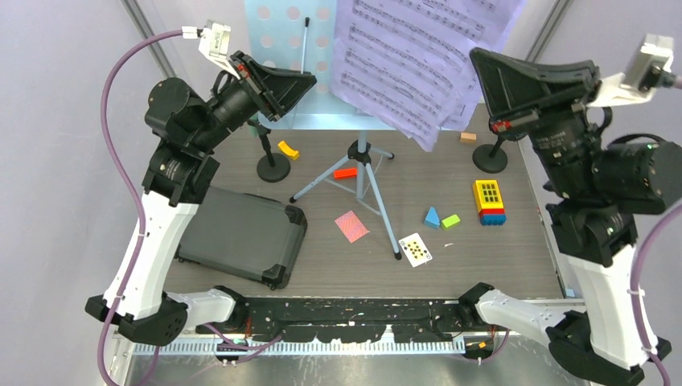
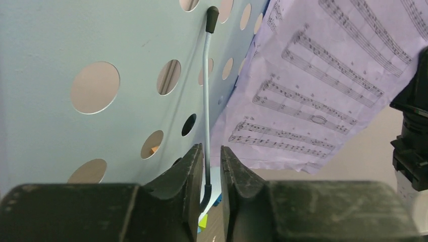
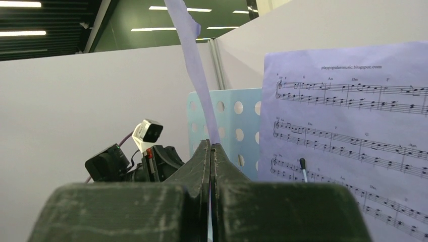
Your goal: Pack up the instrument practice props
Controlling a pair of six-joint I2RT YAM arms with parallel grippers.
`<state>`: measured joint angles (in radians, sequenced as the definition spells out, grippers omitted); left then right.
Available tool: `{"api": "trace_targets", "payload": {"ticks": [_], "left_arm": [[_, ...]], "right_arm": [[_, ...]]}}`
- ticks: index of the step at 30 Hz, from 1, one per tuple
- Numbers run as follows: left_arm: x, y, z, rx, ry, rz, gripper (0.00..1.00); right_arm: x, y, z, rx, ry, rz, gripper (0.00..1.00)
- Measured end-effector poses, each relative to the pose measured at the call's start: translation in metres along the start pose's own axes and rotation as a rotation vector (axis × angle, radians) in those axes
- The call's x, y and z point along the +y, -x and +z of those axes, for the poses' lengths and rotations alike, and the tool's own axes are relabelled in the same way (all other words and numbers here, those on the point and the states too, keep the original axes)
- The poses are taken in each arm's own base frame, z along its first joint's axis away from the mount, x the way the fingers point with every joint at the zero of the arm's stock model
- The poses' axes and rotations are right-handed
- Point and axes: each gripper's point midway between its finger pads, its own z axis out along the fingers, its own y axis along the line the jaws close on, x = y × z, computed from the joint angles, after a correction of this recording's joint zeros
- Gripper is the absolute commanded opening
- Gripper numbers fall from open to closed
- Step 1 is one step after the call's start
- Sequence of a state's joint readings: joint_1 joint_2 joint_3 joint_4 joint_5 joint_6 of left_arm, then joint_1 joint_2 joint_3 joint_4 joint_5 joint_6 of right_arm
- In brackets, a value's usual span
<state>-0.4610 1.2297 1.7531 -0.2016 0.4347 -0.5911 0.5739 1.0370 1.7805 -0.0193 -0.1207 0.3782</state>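
Observation:
The pale blue perforated music rack stands on its tripod legs at the back centre. Lilac sheet-music pages lean on it. My left gripper is at the rack's lower left. In the left wrist view the jaws stand slightly apart, with the rack's thin page-holder wire between them. My right gripper is shut on one lilac page, which shows edge-on rising from the jaws. Two black round-based mic poles stand on the table. The microphones are out of view.
A black case lies shut at the front left. Playing cards and toy blocks lie scattered around the tripod. Grey walls close in the back and sides.

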Motion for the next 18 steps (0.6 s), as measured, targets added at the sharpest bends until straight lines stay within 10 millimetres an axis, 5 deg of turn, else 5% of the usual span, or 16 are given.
{"api": "trace_targets", "payload": {"ticks": [10, 18], "left_arm": [[0.001, -0.001, -0.007, -0.011, 0.019, 0.009, 0.62], [0.000, -0.001, -0.027, -0.019, 0.054, 0.050, 0.80]], "right_arm": [[0.012, 0.008, -0.055, 0.041, 0.000, -0.025, 0.00], [0.016, -0.013, -0.091, 0.134, 0.003, -0.004, 0.00]]}}
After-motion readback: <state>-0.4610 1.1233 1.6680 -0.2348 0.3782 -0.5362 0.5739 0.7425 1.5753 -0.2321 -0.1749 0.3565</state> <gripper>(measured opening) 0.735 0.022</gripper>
